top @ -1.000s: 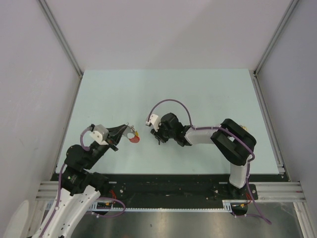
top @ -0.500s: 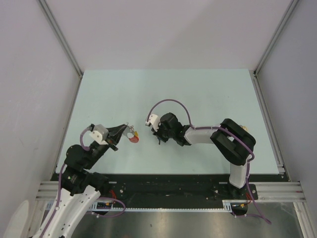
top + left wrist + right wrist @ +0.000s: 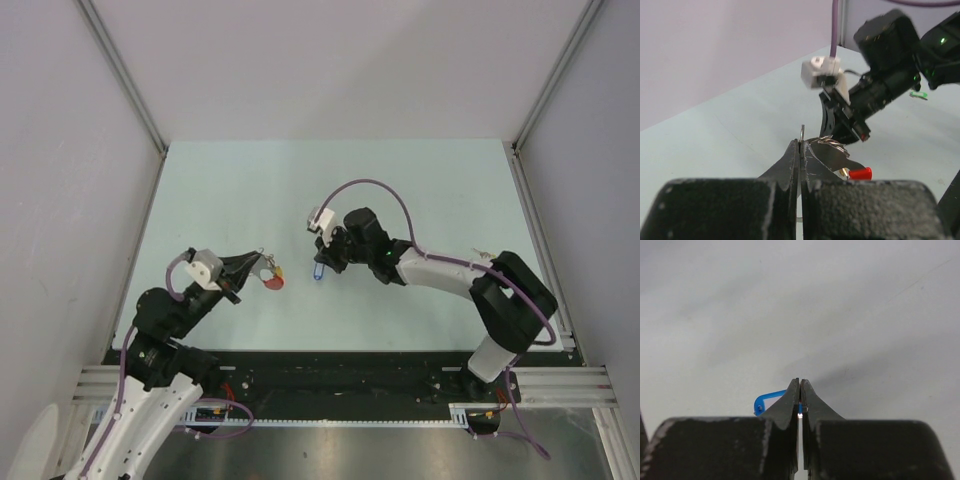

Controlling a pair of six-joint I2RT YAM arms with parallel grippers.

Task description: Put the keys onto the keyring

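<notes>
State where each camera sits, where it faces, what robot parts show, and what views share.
Top: fixed above and behind, looking down on the table; left arm and right arm show, with left tool and right tool.
Left wrist: mounted behind the left tool, looking past its shut tips and keyring toward the right arm.
Right wrist: mounted behind the right tool, looking down past its shut tips and blue key at the table.
Shared: top and left wrist both show keyring and right arm.

Only a narrow strip of table (image 3: 297,290) separates keyring (image 3: 271,280) and right fingers (image 3: 327,257).
</notes>
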